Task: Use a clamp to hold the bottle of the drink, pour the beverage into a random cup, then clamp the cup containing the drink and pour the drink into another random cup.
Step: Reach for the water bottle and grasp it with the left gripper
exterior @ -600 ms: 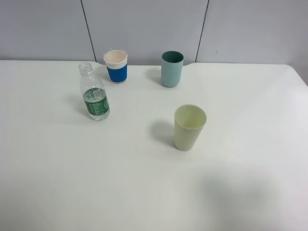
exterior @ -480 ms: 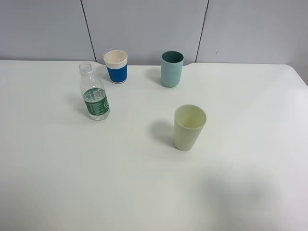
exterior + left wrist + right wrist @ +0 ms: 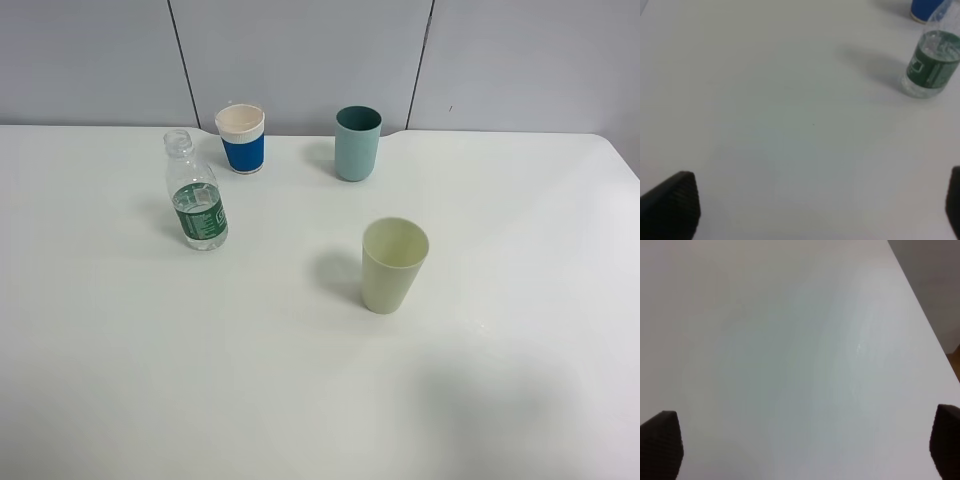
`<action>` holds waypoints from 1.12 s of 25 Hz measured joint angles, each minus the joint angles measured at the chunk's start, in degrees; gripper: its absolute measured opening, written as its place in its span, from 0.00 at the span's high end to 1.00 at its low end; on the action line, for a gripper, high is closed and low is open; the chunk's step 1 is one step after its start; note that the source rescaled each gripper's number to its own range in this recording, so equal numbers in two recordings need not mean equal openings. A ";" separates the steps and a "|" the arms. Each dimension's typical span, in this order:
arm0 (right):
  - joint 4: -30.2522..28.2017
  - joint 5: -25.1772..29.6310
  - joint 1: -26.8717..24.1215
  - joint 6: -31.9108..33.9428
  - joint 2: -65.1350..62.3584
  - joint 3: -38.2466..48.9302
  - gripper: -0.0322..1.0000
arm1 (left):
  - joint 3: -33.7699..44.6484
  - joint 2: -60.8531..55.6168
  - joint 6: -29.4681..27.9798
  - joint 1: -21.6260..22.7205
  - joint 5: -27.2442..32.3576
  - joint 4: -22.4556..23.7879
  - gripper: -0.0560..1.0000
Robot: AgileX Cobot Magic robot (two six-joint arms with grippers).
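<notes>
**Evidently nothing poured yet: bottle stands free, both hands empty**

Judging by how things lie, the task is at its very start. The bottle (image 3: 198, 205) stands upright and capless on the counter (image 3: 200, 380), partly filled with clear liquid, and nothing grips it. The blue cup (image 3: 241, 139) is just behind it, the teal cup (image 3: 357, 143) stands farther along the back, and the pale green cup (image 3: 394, 265) sits well apart toward the middle. The pale green cup looks dry inside; the other two cannot be judged.

The left hand (image 3: 815, 205) is released, its fingertips spread wide over bare counter, with the bottle ahead of it and off to one side. The right hand (image 3: 804, 442) is likewise released and sees only bare counter. Neither arm shows in the high view.

All steps remain: grasping the bottle, pouring into a cup, then lifting that cup and pouring into another.
</notes>
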 joint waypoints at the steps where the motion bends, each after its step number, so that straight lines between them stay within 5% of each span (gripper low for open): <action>1: 0.00 0.00 0.00 0.00 0.00 0.00 0.00 | 0.00 0.00 0.00 0.00 0.00 0.00 0.00; 28: 0.00 0.00 0.00 0.00 0.00 0.00 0.00 | 0.00 0.00 0.00 0.00 0.00 0.00 0.00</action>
